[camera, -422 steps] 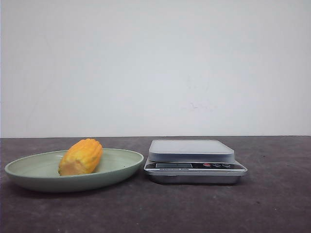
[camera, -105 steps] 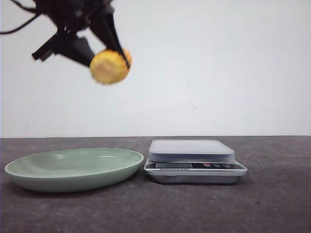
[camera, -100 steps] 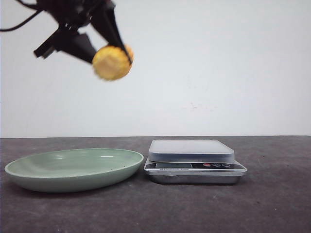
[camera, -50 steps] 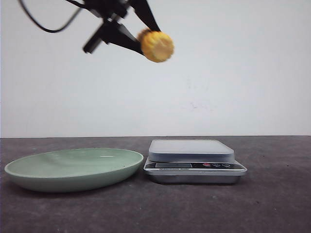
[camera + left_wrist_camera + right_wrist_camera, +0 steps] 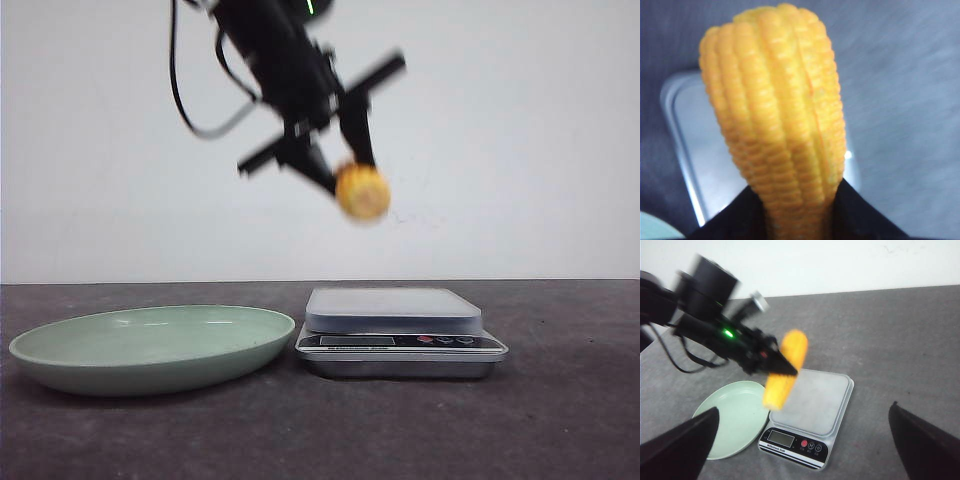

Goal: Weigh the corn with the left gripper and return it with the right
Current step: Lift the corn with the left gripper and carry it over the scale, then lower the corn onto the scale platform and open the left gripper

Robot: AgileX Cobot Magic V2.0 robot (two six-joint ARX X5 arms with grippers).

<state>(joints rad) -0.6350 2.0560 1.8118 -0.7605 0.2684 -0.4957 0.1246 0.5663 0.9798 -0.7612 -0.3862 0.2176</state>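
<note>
Okay so from my end, the left hand has the corn pinched between its two black fingers, up in the air above the kitchen scale, nothing touching the platform. Front cam is a bit motion-blurred. On the left wrist cam the cob fills most of the shot, kernel rows pointing away from the fingers, scale platform underneath. The green plate sits just beside the scale on the dark surface. The right hand's fingertips show at the two far corners of its own cam, spread wide apart, holding nothing, looking down at everything from well back.
</note>
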